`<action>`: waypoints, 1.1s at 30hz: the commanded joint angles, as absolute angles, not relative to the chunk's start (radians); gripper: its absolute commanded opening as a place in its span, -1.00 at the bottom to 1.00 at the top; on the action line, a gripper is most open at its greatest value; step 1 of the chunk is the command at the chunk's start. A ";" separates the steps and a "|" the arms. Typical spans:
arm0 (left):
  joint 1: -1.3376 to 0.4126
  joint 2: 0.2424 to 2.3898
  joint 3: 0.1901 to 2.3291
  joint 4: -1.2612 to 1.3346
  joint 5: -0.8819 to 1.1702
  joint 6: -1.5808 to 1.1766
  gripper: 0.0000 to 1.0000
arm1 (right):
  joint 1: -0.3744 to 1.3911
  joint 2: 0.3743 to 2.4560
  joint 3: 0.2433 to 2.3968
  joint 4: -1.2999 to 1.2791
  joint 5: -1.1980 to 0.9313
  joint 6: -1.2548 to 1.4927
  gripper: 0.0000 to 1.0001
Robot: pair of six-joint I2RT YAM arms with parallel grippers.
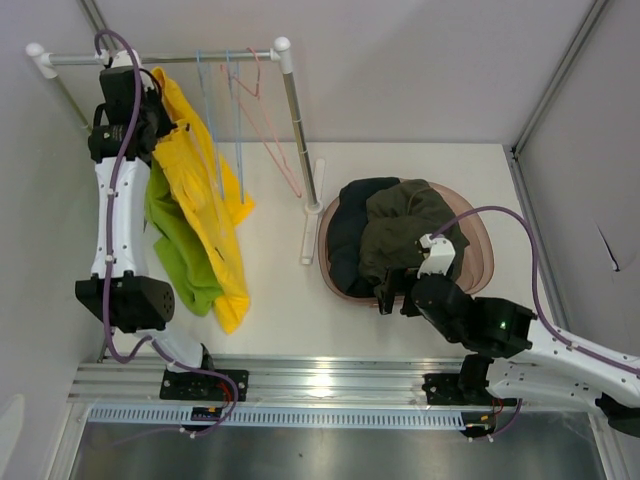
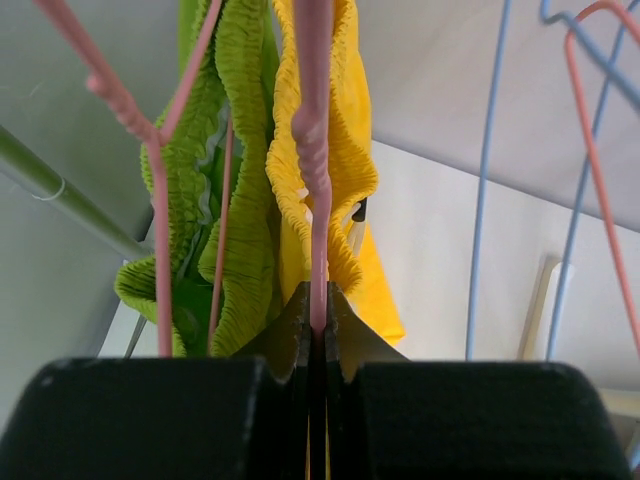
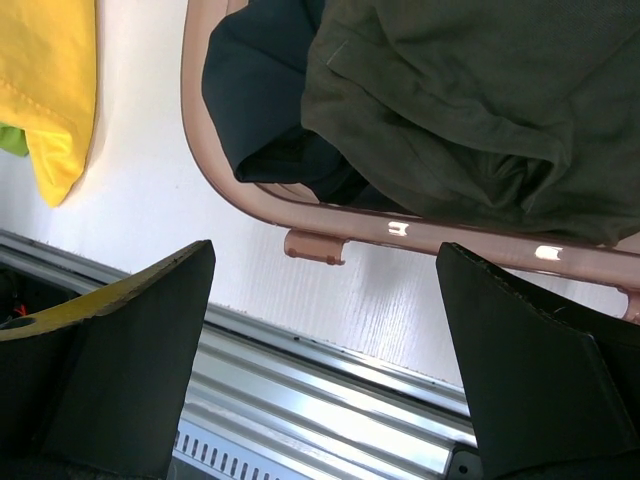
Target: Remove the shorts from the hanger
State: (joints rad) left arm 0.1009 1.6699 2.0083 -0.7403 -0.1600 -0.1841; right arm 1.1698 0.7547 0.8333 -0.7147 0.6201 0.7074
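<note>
my left gripper [image 2: 318, 300] pinches the pink hanger [image 2: 313, 150] of the yellow shorts [image 2: 352, 130], far left; a skewed pull could snag the adjoining lime green shorts [image 2: 245, 150]; my right gripper [image 3: 322, 262] gapes empty by the basket [image 3: 450, 238].

Top cam overhead, wrist cams close; all share yellow shorts [image 1: 215, 230].

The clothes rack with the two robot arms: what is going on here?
The left gripper is shut on a pink hanger at the rack, where yellow shorts and lime green shorts hang. In the basket already lie black shorts and dark olive shorts. The right gripper is open at the basket's near rim, holding nothing.
</note>
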 commanded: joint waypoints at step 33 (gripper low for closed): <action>0.018 1.310 1.971 -0.792 -0.120 -0.261 -1.00 | 1.413 2.054 2.419 -0.433 0.430 0.190 0.99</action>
State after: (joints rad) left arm 0.0216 1.3464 1.9690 -0.8783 -0.1455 -0.2371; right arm 1.4055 2.0113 2.2757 -0.4129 0.4458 0.2165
